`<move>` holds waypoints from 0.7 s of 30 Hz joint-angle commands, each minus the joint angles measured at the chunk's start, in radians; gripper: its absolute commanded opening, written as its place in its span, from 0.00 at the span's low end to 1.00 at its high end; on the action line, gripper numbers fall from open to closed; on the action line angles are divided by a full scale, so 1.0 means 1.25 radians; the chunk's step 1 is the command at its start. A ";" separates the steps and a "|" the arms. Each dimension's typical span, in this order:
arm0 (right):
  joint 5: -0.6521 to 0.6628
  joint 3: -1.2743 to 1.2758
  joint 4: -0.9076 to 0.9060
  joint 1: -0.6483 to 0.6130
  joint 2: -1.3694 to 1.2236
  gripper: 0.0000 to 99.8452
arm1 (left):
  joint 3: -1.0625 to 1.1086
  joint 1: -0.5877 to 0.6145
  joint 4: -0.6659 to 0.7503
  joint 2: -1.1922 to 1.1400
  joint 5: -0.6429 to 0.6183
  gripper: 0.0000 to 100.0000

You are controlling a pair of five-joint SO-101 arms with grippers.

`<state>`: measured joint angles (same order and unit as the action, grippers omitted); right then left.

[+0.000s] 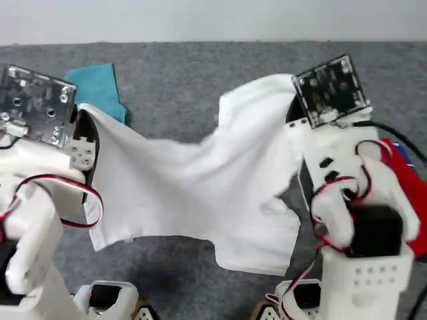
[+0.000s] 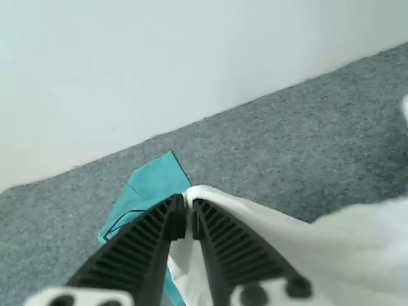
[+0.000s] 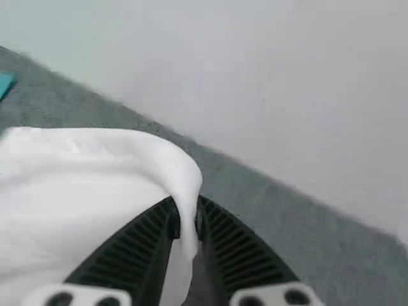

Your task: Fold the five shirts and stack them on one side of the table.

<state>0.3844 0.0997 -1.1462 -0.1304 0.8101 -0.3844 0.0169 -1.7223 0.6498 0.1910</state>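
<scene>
Holding the white shirt (image 1: 200, 187) spread above the table (image 1: 173, 73), the left gripper (image 2: 187, 210) and right gripper (image 3: 187, 213) each clamp one edge, likely so it can be laid flat for folding; a teal shirt (image 1: 100, 87) lies beyond.

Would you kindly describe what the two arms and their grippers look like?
The left arm and right arm have white plastic bodies, black motor blocks, looped red and black cables, and dark circuit boards at the wrists. The left gripper and right gripper have black fingers with ribbed inner faces.
</scene>
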 commanded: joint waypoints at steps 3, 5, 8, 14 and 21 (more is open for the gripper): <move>-0.032 -0.271 -0.056 -0.007 -0.012 0.01 | -0.100 0.022 0.018 0.007 0.002 0.01; -0.034 -0.377 -0.098 -0.007 -0.024 0.01 | -0.170 0.034 0.015 0.005 0.001 0.01; -0.036 -0.487 -0.141 -0.007 -0.030 0.01 | -0.258 0.041 -0.005 0.004 0.000 0.01; -0.059 -0.651 -0.199 -0.006 0.003 0.01 | -0.344 0.041 -0.023 0.010 0.000 0.01; -0.059 -0.698 -0.257 -0.006 0.026 0.01 | -0.377 0.041 -0.023 0.010 -0.032 0.01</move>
<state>0.3214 -0.7610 -1.4484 -0.1381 0.8424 -0.8355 0.0629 -1.7377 0.6651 0.1634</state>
